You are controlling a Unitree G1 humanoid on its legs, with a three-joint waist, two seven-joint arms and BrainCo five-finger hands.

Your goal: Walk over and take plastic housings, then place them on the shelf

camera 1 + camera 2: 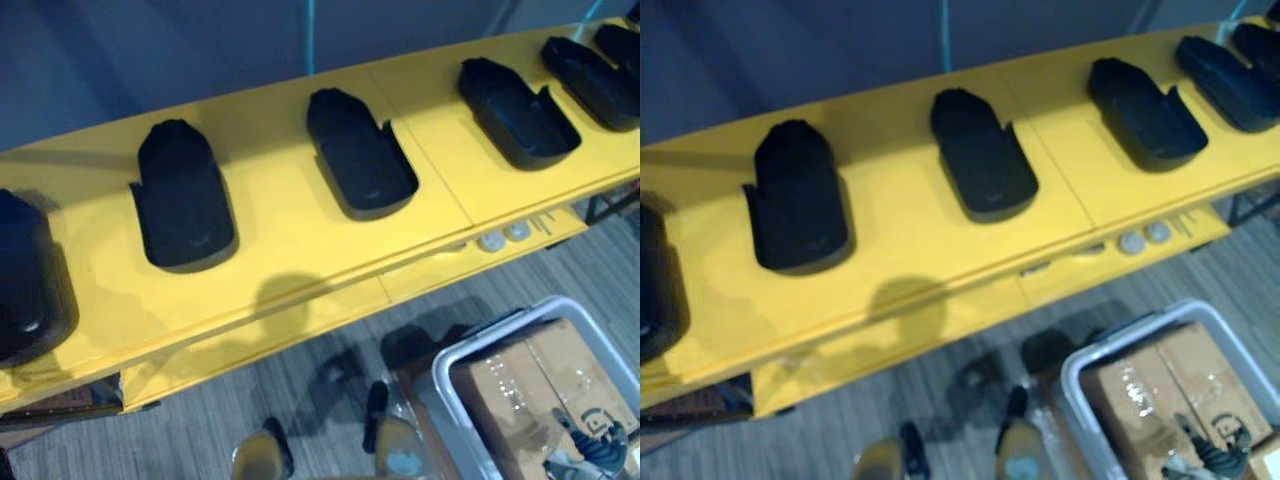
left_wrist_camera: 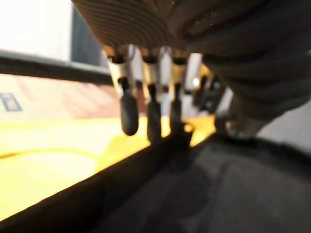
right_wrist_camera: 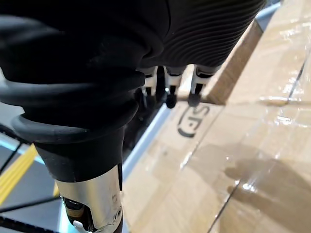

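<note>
A long yellow shelf [image 1: 910, 255] holds black housings in a row, all apart. The middle housing [image 1: 980, 160] has a left housing [image 1: 795, 200] and a right housing [image 1: 1145, 115] near it. Lower down, a grey bin [image 1: 1072, 385] on the striped floor [image 1: 820, 430] holds a brown box [image 1: 1150, 390].

- The left robot hand [image 2: 146, 34] wears a dark, finely ribbed cover, with slim silver fingers [image 2: 129, 114] ending in rounded dark tips.
- The right robot hand [image 3: 209, 34] has the same ribbed cover and dark-tipped fingers.
- At its thumb, a black bellows-like sleeve [image 3: 73, 107] meets a silver metal cylinder [image 3: 92, 204].
</note>
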